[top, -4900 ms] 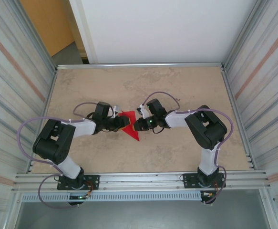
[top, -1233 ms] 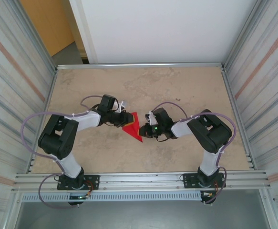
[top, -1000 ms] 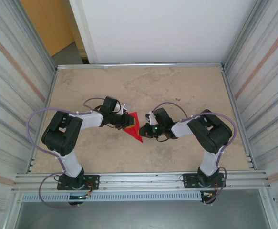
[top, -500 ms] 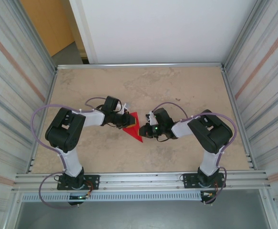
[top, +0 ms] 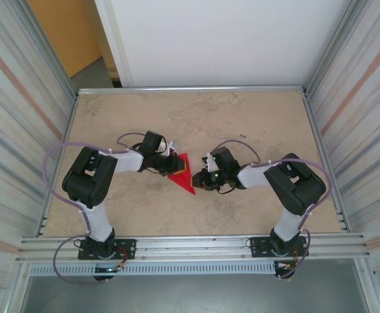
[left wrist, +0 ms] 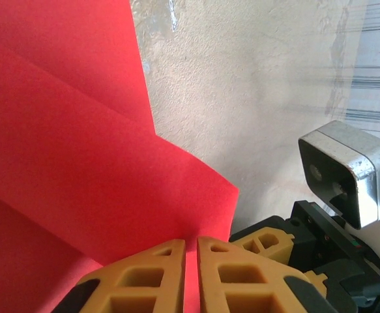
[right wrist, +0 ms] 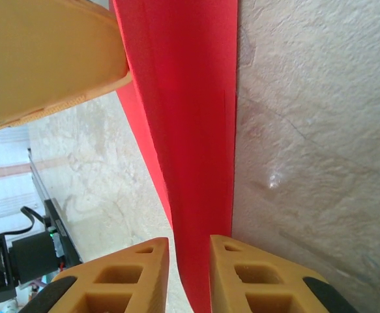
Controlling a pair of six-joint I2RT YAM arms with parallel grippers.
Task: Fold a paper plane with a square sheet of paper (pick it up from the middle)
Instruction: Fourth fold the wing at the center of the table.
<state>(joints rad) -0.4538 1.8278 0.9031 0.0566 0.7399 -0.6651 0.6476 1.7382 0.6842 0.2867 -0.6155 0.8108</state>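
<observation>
Paper (left wrist: pixel 79 163) between left fingers (left wrist: pixel 144 277) (red, folded)

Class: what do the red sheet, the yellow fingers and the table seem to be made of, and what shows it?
The sheet: thin paper, matt red; it holds sharp creases and layered flaps.
The fingers: probably plastic, matt yellow, with hollow ribbed cells.
The table: hard, beige stone-like mottling, faint sheen; stone or laminate cannot be told.
</observation>
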